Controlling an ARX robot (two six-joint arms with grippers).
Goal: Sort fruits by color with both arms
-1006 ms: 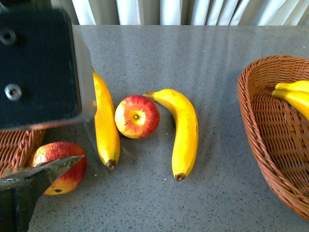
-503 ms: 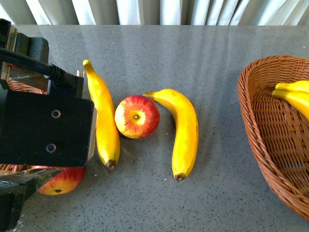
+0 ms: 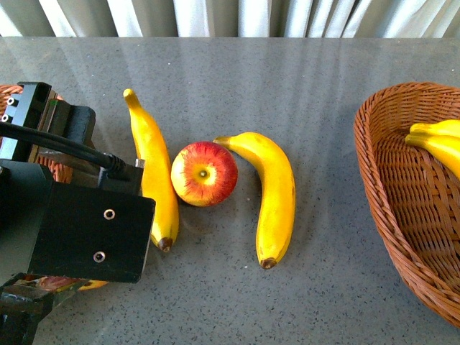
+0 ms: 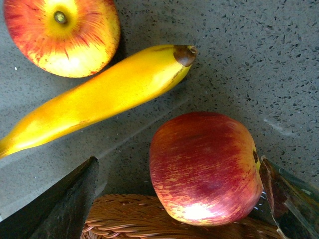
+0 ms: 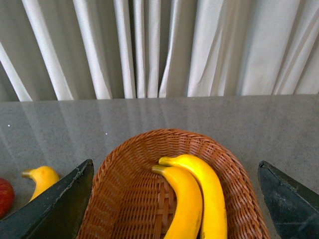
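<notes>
Straddling an apple (image 4: 204, 167); left fingers (image 4: 60, 204) spread wide.

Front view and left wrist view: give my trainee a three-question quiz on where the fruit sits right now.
1. True or false: the brown wicker basket on the right holds red apples.
2. On the grey table, what lies between the long yellow left banana and the right banana? A) round red-yellow apple B) a basket C) nothing
3. Left wrist view: what sits between the open fingers of the left gripper?

Key: 1 false; 2 A; 3 a second red apple.
</notes>
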